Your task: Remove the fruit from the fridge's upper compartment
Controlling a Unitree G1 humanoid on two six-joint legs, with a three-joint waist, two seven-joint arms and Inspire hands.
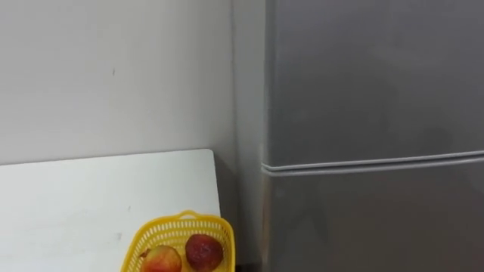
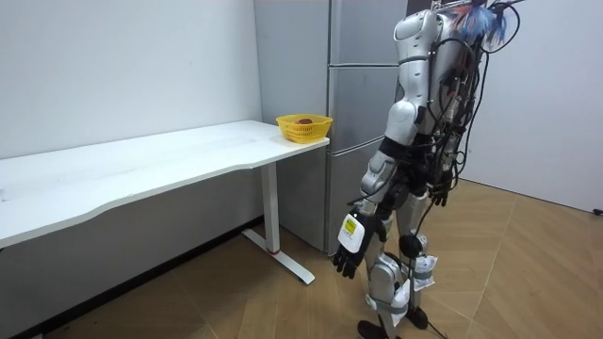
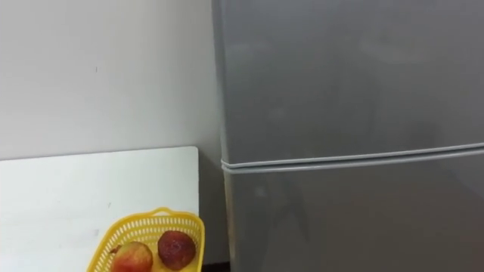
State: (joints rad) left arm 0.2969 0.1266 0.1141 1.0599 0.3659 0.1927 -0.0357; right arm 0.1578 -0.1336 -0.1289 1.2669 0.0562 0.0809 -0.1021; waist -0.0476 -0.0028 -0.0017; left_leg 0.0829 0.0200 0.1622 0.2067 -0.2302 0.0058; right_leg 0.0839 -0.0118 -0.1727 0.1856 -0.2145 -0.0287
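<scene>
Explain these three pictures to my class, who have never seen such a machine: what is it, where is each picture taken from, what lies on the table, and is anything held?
It is a two-legged robot with two arms and hands. The room view, from a camera standing nearby, shows it facing a grey fridge, doors shut. Both eye views come from its head camera. On the white table sits a yellow basket with two reddish fruits. Its left hand hangs open, empty; its right hand hangs by its hip.
</scene>
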